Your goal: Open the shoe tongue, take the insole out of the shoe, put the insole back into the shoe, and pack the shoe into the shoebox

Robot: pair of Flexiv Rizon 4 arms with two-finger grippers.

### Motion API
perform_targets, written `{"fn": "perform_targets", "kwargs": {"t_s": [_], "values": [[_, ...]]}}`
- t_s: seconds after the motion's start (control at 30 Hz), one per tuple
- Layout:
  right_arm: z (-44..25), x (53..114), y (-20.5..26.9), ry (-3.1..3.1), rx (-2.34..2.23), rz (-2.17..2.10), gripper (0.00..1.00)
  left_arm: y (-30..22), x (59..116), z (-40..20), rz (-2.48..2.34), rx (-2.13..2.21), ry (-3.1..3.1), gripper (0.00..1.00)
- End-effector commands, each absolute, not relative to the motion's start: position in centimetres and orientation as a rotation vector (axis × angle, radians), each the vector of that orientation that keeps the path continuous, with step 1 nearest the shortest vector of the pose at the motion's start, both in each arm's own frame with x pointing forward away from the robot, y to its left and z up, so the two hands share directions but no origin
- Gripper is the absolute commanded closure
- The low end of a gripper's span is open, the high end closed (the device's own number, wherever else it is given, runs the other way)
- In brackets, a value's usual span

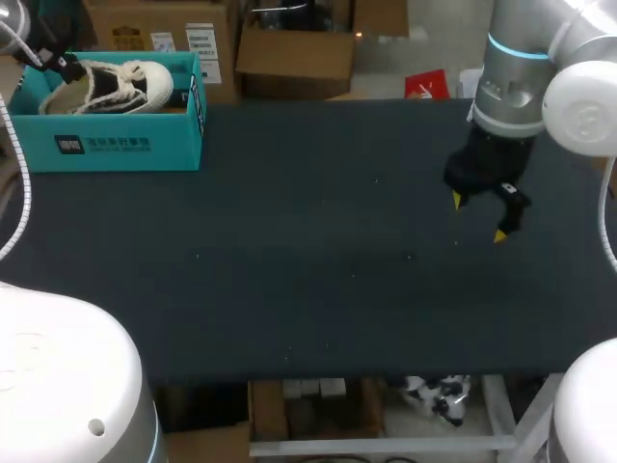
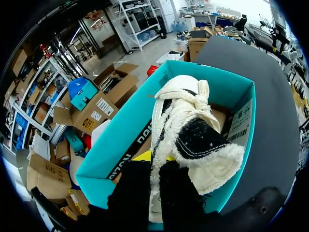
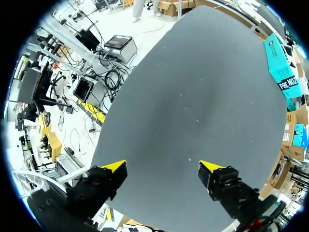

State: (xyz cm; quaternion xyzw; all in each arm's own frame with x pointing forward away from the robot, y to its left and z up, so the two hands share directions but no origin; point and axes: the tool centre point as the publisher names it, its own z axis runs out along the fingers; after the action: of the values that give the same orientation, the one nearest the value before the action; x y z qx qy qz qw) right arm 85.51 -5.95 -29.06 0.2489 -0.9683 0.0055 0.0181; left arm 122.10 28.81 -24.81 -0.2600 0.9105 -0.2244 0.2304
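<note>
We were in a robotics lab that doubled as a storeroom. Our left arm (image 1: 58, 376) and right arm (image 1: 525, 68) were mounted at a dark table (image 1: 308, 289). Cardboard cartons (image 1: 294, 48) crowded behind it, metal shelving (image 2: 137, 21) stood beyond, and cables (image 3: 110, 76) trailed across the floor.

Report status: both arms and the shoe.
Left gripper jaws shut on shoe; shoe sits in box. Right gripper jaws open, empty, above table. No obstruction seen.

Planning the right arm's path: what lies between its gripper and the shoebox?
Nothing. In the head view only bare dark table stretches from the right gripper to the teal shoebox.
</note>
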Motion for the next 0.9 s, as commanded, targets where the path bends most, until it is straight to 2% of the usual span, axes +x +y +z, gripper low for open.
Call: {"fn": "perform_targets", "kwargs": {"t_s": [0.03, 0.6, 0.63, 0.67, 0.9], "values": [[-29.0, 85.5, -5.9, -3.005, 0.771, 0.021, 0.0, 29.0, 123.7, -26.2, -0.602, -0.71, 2.556, 1.0], [-29.0, 85.5, -5.9, -3.005, 0.771, 0.021, 0.0, 29.7, 124.9, -31.2, -0.371, -0.79, 2.727, 1.0], [-29.0, 85.5, -5.9, -3.005, 0.771, 0.021, 0.0, 29.8, 125.1, -31.2, -0.376, -0.818, 2.7, 0.75], [-29.0, 85.5, -5.9, -3.005, 0.771, 0.021, 0.0, 29.8, 125.3, -31.0, -0.383, -0.847, 2.682, 0.01], [-29.0, 85.5, -5.9, -3.005, 0.771, 0.021, 0.0, 30.2, 124.6, -27.4, -0.45, -0.899, 2.602, 0.0]]}}
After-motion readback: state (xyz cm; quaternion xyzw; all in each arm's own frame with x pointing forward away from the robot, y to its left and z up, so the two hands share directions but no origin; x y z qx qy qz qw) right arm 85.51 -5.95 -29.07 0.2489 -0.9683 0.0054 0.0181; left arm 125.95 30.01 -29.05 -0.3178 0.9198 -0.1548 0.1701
